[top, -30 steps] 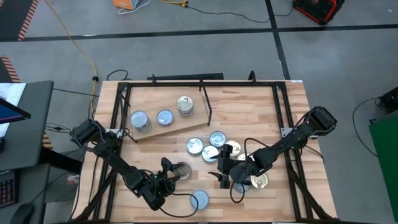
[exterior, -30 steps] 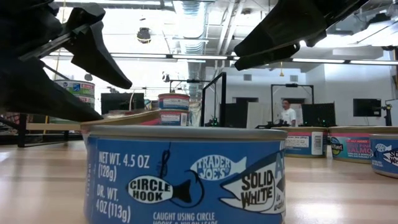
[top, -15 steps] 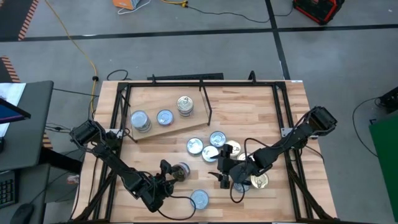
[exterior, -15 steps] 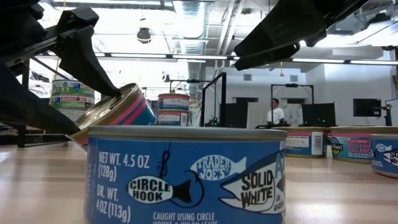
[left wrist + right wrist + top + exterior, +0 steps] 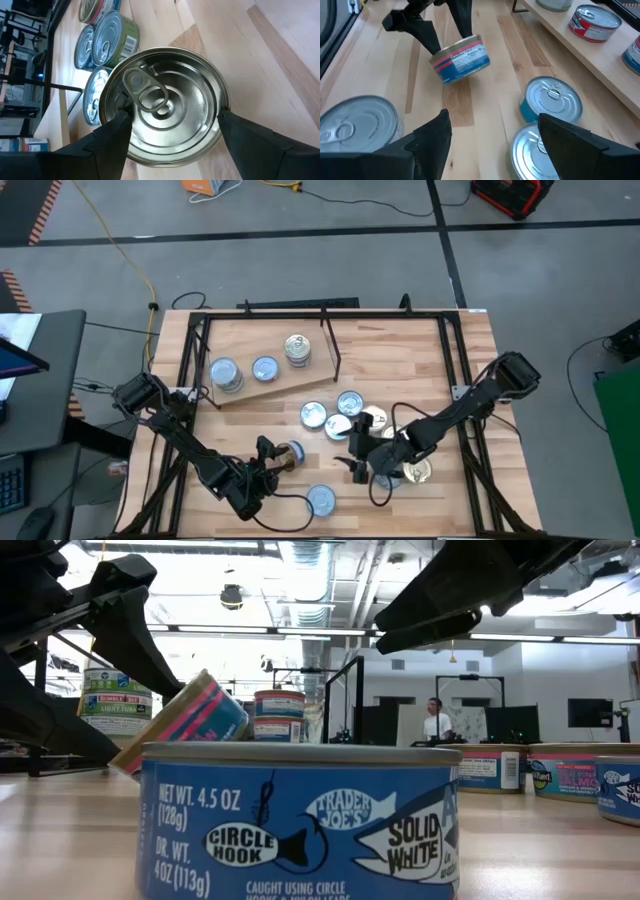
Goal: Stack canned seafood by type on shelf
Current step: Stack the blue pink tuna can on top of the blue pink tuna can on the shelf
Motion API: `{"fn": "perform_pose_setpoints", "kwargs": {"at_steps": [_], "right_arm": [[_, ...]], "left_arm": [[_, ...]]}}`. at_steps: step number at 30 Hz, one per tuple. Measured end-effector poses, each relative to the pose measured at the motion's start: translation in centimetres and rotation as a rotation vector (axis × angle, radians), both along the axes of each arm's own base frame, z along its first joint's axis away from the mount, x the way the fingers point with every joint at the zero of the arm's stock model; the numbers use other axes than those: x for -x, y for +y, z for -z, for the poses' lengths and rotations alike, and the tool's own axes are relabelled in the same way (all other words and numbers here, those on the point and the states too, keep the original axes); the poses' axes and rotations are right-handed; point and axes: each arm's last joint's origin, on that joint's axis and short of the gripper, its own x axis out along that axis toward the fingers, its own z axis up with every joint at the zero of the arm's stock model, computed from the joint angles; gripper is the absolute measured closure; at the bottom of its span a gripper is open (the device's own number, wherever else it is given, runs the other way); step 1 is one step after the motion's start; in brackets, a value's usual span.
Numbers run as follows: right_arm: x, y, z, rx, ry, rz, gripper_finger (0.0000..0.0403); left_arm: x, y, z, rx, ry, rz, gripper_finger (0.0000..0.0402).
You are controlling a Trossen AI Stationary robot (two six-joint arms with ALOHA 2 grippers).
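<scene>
Crowding the held tin [image 5: 291, 455], loose tins [image 5: 338, 415]

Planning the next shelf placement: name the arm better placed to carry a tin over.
Left. The left gripper already clamps the tilted pink-and-blue tin, lifted off the table. The right gripper hangs open, holding nothing.

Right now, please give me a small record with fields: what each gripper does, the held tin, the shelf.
left gripper: closed on the pink-and-blue-labelled round tin with a silver pull-ring lid
held tin: tilted, raised off the butcher-block table
right gripper: open, holds nothing, over loose silver-lidded tins
light plywood shelf: carries three groups of tins
</scene>
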Motion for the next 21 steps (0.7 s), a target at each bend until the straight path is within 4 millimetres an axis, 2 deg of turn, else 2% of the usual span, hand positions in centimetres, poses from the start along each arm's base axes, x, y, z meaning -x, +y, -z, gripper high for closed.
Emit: {"fn": "perform_pose_setpoints", "kwargs": {"at_steps": [7,12,15,21], "right_arm": [[-2.3,-0.2,1.8,-0.008,0.025,-0.044,0.0079],[-4.9,-0.5,1.8,-0.028,0.056,-0.088,0.0079],[-6.0,-0.5,2.4,0.051,0.088,-0.125,0.0079],[-8.2,0.2,3.9,0.319,0.137,-0.238,0.0079]], "left_arm": [[0.3,-0.2,0.0,0.037,-0.014,-0.025,0.0107],[0.8,-0.4,0.2,0.040,0.004,-0.024,0.0107],[0.9,-0.3,0.2,0.055,-0.003,-0.045,0.0107],[0.9,-0.3,0.2,0.069,-0.011,-0.061,0.0107]]}}
